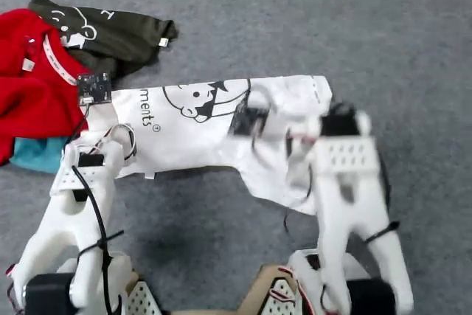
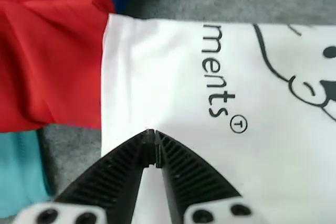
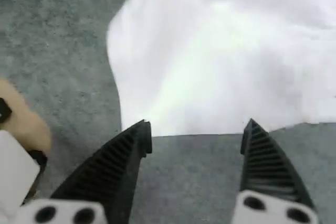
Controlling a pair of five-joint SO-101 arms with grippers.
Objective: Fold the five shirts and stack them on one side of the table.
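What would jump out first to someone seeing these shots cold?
A white shirt with a cartoon print lies spread mid-table, with a bright red shirt heaped beside a dark shirt at the far left. The left gripper is shut over the white shirt's end by the red one; the right gripper hangs open over its near edge.

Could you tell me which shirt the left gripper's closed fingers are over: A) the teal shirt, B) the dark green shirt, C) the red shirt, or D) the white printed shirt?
D: the left wrist view shows the left gripper over the white printed shirt, with the red shirt lying beside it.
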